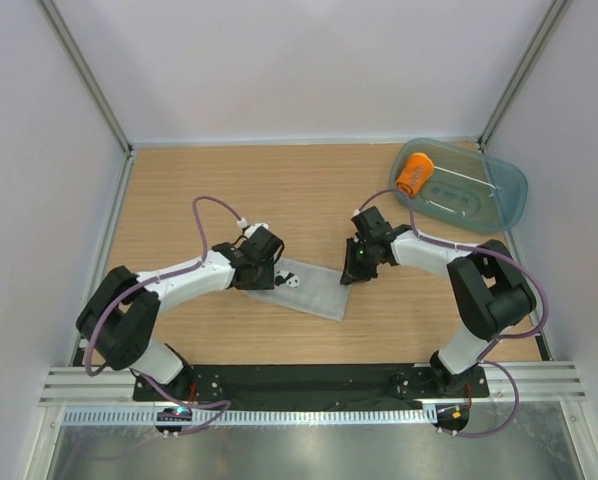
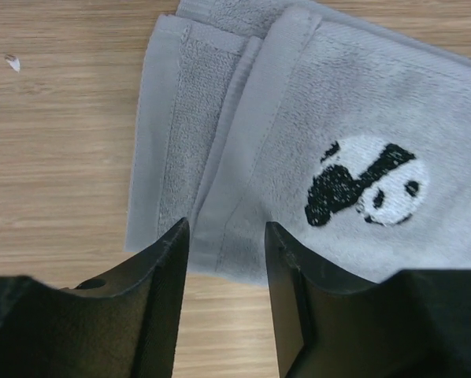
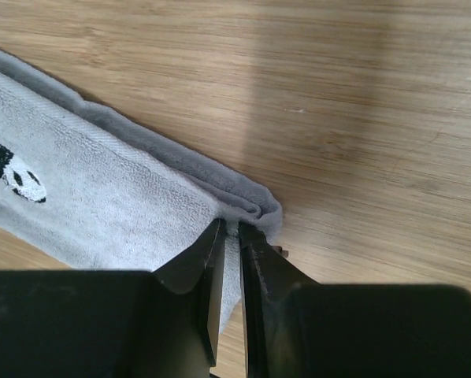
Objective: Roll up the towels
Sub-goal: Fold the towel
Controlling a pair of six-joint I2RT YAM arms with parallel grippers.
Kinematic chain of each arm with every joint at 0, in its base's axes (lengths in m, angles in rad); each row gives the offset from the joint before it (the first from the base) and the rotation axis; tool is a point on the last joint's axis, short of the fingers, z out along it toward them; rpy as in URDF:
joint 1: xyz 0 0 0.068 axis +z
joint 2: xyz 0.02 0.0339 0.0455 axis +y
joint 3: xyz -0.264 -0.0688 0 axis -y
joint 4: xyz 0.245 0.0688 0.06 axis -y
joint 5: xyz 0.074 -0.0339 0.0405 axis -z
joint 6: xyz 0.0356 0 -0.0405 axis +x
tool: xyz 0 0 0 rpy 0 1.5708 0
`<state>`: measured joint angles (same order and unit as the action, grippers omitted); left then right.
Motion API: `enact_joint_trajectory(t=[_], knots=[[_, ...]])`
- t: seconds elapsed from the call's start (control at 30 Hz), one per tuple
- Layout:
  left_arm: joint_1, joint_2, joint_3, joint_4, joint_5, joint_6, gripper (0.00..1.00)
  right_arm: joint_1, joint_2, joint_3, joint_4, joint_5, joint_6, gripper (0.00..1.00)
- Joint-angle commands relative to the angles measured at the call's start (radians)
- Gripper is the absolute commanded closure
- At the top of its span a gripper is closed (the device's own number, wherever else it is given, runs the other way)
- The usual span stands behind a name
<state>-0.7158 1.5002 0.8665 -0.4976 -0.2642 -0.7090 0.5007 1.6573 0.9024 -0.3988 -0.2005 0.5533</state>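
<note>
The light grey towel (image 1: 317, 292) lies folded flat on the wooden table, a panda picture (image 2: 368, 183) on its top. My left gripper (image 1: 275, 274) is open over the towel's left end (image 2: 220, 142); its fingers (image 2: 166, 268) straddle the near edge without holding it. My right gripper (image 1: 351, 274) is shut on the towel's right end (image 3: 251, 206), pinching the folded corner just off the table. The grey towel also shows in the right wrist view (image 3: 101, 197). The orange towel (image 1: 415, 172) is rolled into a short cylinder and stands in the tub.
The translucent blue-green tub (image 1: 499, 190) sits at the back right near the enclosure wall. White walls close in the table on three sides. A small white speck (image 2: 13, 62) lies on the wood left of the towel.
</note>
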Motion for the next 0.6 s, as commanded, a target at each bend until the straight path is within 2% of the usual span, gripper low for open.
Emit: enact_joint_trajectory(t=[0.0, 0.2, 0.57], knots=[[0.007, 0.073, 0.006, 0.076, -0.052, 0.032, 0.57, -0.001, 0.009, -0.046, 0.034, 0.006, -0.016, 0.8], [0.082, 0.198, 0.048, 0.122, -0.086, 0.086, 0.62, -0.002, 0.025, -0.083, 0.064, -0.016, -0.013, 0.8], [0.119, 0.204, 0.144, 0.047, -0.158, 0.144, 0.64, -0.037, 0.018, -0.01, -0.026, 0.056, -0.047, 0.78]])
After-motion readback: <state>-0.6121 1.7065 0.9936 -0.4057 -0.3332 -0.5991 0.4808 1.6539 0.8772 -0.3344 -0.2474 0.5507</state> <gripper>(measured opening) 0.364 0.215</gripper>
